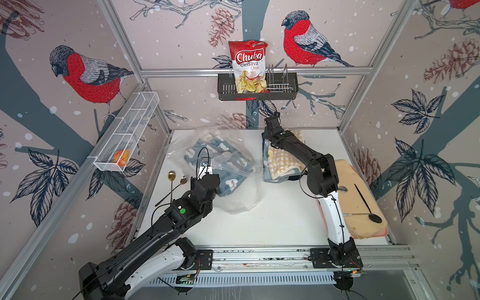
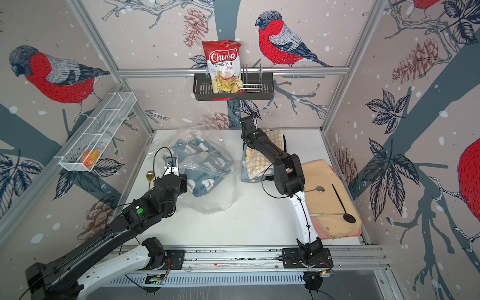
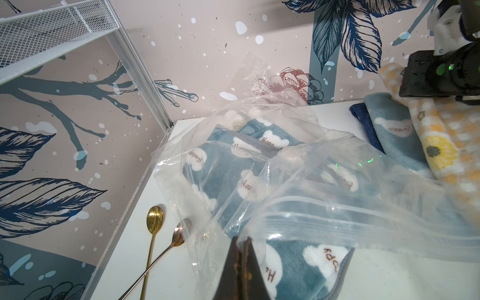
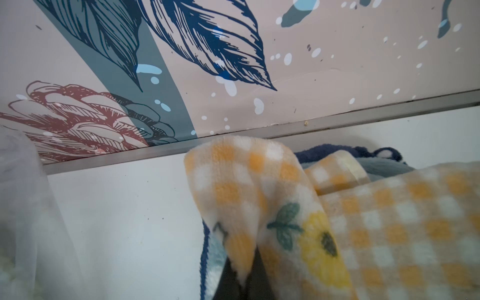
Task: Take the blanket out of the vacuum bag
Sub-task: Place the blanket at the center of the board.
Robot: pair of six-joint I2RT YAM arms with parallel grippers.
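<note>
Left pincer (image 3: 241,246) pinches vacuum bag (image 3: 324,207); right pincer (image 4: 244,275), blanket (image 4: 389,220).

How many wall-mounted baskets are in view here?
2: a white mesh basket on the left side wall, and a black basket on the back wall holding a chips bag. None looks hidden.

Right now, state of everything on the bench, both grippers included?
vacuum bag: crumpled on the table, zip-seal mouth open.
blue cloud blanket: mostly inside the bag, one end at the mouth.
left gripper: shut on the bag's plastic edge.
right gripper: shut on a raised corner of the yellow checked blanket.
gold spoons: lying crossed beside the bag.
chips bag: upright in the wall rack.
</note>
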